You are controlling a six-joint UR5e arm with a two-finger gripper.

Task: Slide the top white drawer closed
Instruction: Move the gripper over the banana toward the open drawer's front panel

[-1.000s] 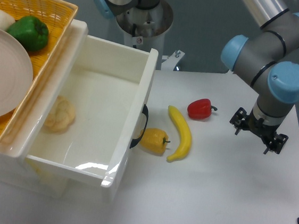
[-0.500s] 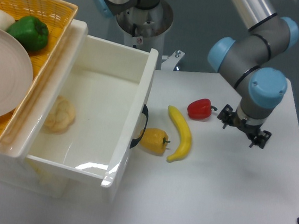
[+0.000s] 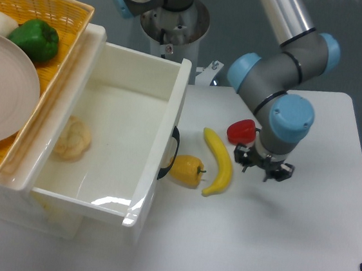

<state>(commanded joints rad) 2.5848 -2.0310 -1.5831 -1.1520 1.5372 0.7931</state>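
Note:
The top white drawer (image 3: 180, 93) stands pulled far out of the cabinet at the left, and its curved black handle (image 3: 171, 152) faces right. A pale lumpy item (image 3: 72, 139) lies inside it. My gripper (image 3: 261, 169) points down over the table to the right of the drawer, just below the red pepper (image 3: 240, 130) and right of the banana (image 3: 219, 162). Its dark fingers look spread and hold nothing. It is well apart from the drawer front.
A yellow pepper (image 3: 187, 170) lies right against the drawer front by the handle. The yellow wicker basket (image 3: 65, 7) on the cabinet top holds a plate (image 3: 1, 91) and a green pepper (image 3: 34, 38). The robot base (image 3: 174, 18) stands behind.
My gripper has moved left across the table, from the right side to just beside the banana and red pepper. The drawer and the foods have not moved.

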